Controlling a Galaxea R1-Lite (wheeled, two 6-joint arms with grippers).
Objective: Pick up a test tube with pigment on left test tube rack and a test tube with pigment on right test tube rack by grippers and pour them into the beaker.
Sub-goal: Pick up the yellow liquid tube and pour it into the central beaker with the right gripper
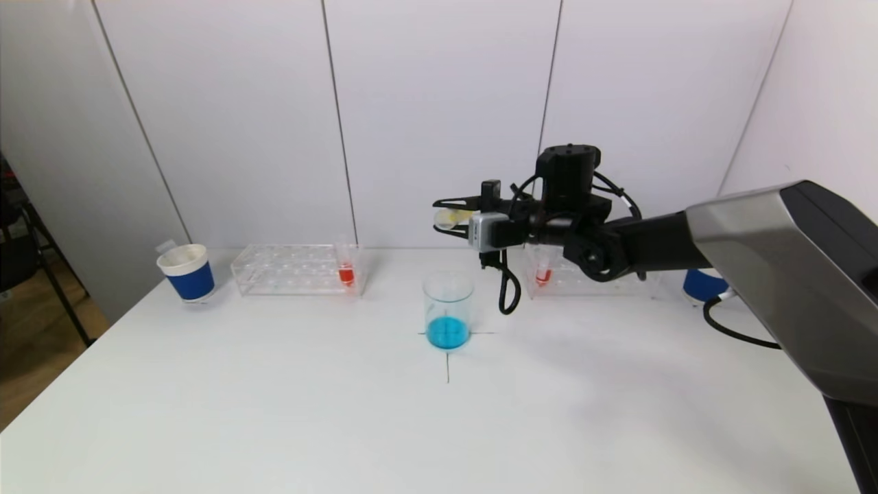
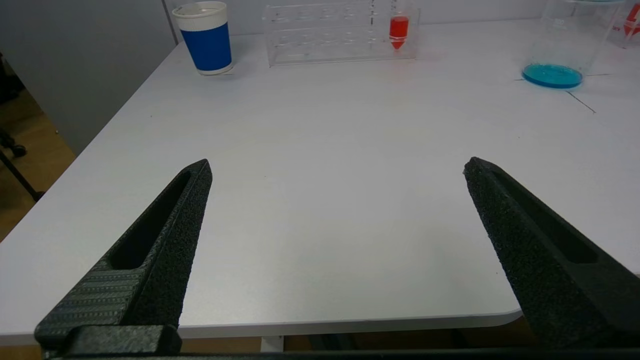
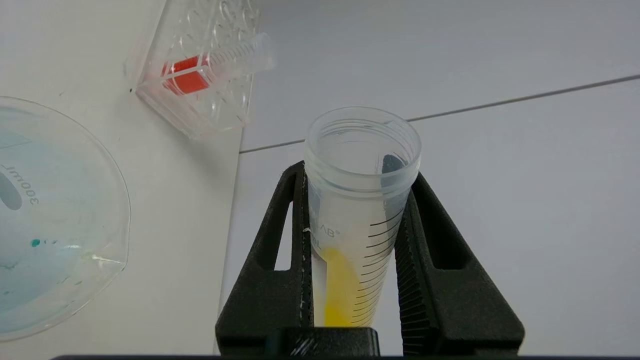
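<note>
White wall panels back a white tabletop [image 1: 274,412] on which a glass beaker [image 1: 448,310] with a shallow pool of blue liquid stands at a cross mark, roughly centred between two clear racks. On the left test tube rack [image 1: 295,269] one tube of red pigment [image 1: 346,267] stands upright at the end nearest the beaker; the right test tube rack [image 1: 603,278] holds another red tube [image 1: 543,269], partly hidden behind the arm. A blue-and-white paper cup [image 1: 186,272] sits to the left of the left rack, and a second blue cup [image 1: 703,285] peeks out behind the right arm. The right hand [image 1: 449,218] hangs in the air above the beaker and slightly to its right, closed on a clear graduated test tube [image 3: 360,215] that lies nearly level, its open mouth pointing toward the robot's left. In the right wrist view a streak of yellow pigment [image 3: 340,287] lies along the lower wall near the tube's base, well short of the rim. The left hand [image 2: 335,200] hovers well above table height at the tabletop's near edge, open wide and holding nothing. That tube looks light, stiff and smooth-walled plastic, so it could slip or twist between the pads; a grip across its middle, as now, seems sound, with the threaded mouth left free for pouring. Its mouth looks roughly over the beaker, though whether it truly clears the rim I cannot tell; more tilt is probably needed before the yellow runs out.
</note>
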